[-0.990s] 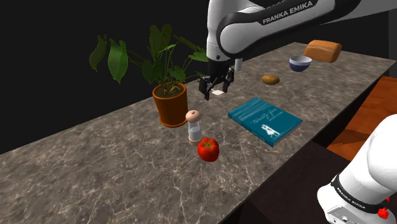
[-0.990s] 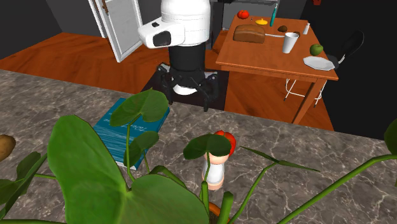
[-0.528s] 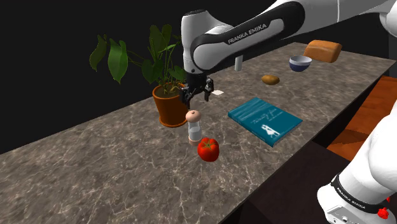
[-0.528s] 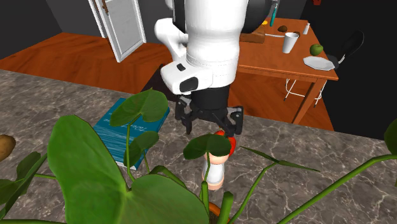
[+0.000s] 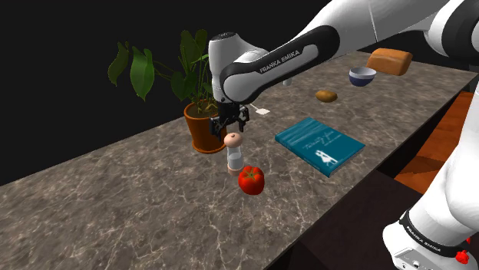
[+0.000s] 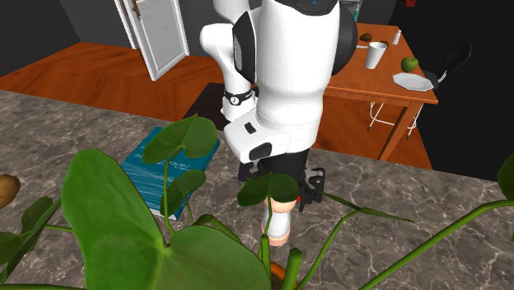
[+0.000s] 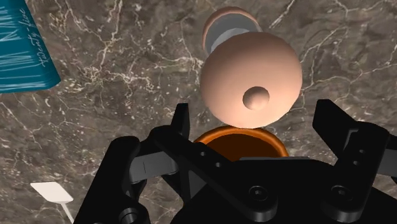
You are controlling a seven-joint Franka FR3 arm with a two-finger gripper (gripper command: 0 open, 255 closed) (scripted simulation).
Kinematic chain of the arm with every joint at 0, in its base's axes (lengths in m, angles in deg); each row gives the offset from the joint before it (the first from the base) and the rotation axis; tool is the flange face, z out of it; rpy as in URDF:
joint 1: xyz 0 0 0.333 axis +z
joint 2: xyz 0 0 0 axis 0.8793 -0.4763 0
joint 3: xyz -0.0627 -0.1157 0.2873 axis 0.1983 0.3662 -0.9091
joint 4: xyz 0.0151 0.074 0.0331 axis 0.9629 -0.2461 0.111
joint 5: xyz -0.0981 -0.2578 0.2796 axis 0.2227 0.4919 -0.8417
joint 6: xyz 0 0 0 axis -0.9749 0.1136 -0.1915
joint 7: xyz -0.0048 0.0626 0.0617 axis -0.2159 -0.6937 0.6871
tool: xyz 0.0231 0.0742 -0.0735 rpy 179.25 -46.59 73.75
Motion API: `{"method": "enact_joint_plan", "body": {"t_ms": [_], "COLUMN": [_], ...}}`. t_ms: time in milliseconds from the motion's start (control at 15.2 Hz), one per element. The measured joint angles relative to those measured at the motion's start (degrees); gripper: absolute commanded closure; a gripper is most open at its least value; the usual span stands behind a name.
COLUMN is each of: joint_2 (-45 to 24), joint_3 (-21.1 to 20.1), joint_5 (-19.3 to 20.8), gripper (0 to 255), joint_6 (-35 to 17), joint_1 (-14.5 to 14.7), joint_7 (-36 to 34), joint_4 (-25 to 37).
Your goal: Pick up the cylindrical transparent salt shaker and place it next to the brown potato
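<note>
We see pincer [image 7: 256, 122] released, jaws apart, hovering right over salt shaker [image 5: 234, 156] cap, prob. lined up to drop and grasp. Shaker's upright on table [image 5: 115, 207], just beside plant pot [image 5: 205, 127]; potato [image 5: 326, 96] well apart from pot.

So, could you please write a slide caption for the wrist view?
Open gripper poised over the pink-capped salt shaker on the marbled counter, teal book nearby.

Logged tabletop [image 5: 115, 199] as dark marble-like stone, white veins, faint sheen. Noted shaker [image 5: 233, 151] with clear body and smooth matt pinkish cap. Recorded pot [image 5: 201, 130] as smooth matt orange-brown, terracotta-like; tomato [image 5: 251, 179] glossy red; book [image 5: 318, 145] with teal, slightly glossy cover. Marked end effector [image 5: 232, 129] as black, hard, faintly shiny.
</note>
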Motion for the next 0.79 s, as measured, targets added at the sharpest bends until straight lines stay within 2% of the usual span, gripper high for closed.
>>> {"method": "enact_joint_plan", "body": {"t_ms": [528, 594, 792], "joint_2": [-0.77, -0.77, -0.77], "joint_3": [0.1, 0.1, 0.11], "joint_5": [0.33, 0.33, 0.34], "gripper": [0, 255, 255], "joint_6": [-1.57, -1.57, -1.58], "joint_1": [0.06, 0.06, 0.06], "joint_7": [-0.23, -0.23, -0.23], "joint_4": [-0.82, -0.82, -0.8]}}
